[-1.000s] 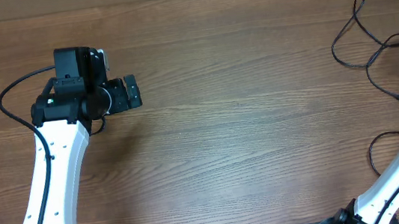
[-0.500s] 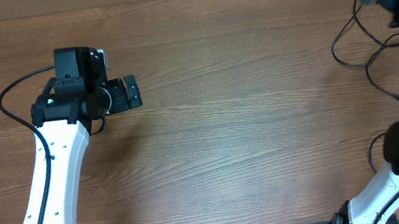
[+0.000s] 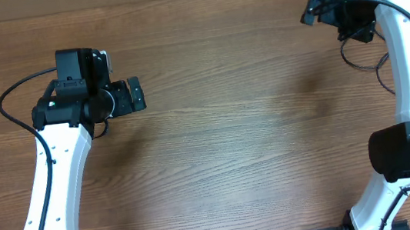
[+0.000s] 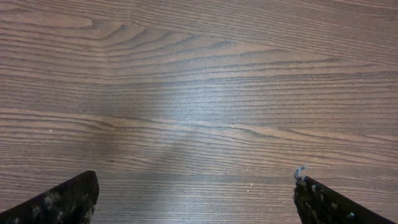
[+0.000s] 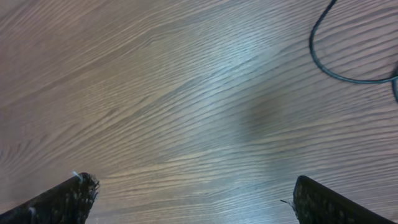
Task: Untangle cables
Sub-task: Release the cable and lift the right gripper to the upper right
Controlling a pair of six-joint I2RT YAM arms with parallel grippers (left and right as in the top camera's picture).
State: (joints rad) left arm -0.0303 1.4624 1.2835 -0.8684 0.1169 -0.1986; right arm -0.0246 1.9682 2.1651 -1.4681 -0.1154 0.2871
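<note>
The cables are thin black cords in loose loops at the table's far right. My right arm covers most of them. One curved loop shows at the upper right of the right wrist view. My right gripper is open and empty, above bare wood just left of the cables; its fingertips stand wide apart in the right wrist view. My left gripper is open and empty over bare wood at the left, far from the cables, and the left wrist view shows only wood between its fingers.
The wooden table fills the view. The right arm's white link reaches along the right edge over the cables. A thicker black wire loops beside the left arm.
My right arm has swung from the right edge up and leftward over the cables, so its gripper is now left of them. The left arm has not moved.
</note>
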